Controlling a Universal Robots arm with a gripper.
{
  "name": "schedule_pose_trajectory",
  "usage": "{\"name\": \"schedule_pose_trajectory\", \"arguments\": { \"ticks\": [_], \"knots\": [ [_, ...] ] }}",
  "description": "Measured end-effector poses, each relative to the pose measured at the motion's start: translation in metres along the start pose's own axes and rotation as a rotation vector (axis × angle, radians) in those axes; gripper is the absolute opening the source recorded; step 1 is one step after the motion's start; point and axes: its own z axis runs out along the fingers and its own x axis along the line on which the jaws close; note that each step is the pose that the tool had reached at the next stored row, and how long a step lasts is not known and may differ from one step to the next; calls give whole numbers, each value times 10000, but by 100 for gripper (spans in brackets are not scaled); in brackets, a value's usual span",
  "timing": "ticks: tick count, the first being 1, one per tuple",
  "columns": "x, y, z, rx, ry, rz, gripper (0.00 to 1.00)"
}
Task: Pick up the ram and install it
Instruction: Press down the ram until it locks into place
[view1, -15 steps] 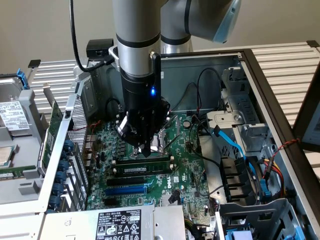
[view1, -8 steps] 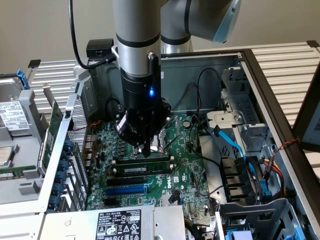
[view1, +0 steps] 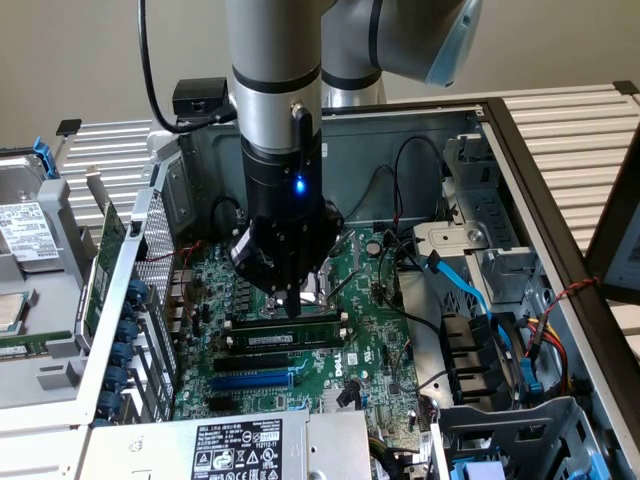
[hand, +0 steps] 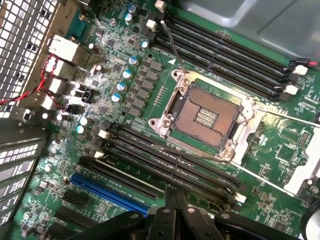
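The ram (view1: 288, 338), a long green stick with a white label strip, lies along a memory slot on the motherboard (view1: 370, 330) inside the open computer case. My gripper (view1: 290, 304) hangs straight over the middle of the stick, fingers shut with nothing between them, tips at or just above its top edge; I cannot tell if they touch. In the wrist view the shut gripper (hand: 175, 199) points at the row of black memory slots (hand: 165, 157) beside the bare CPU socket (hand: 206, 115).
A blue expansion slot (view1: 255, 381) lies just in front of the ram. An upright green card (view1: 102, 262) and a drive cage stand at the exterior view's left. Blue cables (view1: 470, 292) and metal bays crowd the right. A power supply (view1: 240, 448) sits in front.
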Motion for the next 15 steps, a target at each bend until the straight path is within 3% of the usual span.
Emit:
{"name": "schedule_pose_trajectory", "arguments": {
  "ticks": [5, 15],
  "knots": [
    [0, 0, 0, 86, 56, 551, 11],
    [0, 0, 2, 88, 102, 1840, 11]
  ]
}}
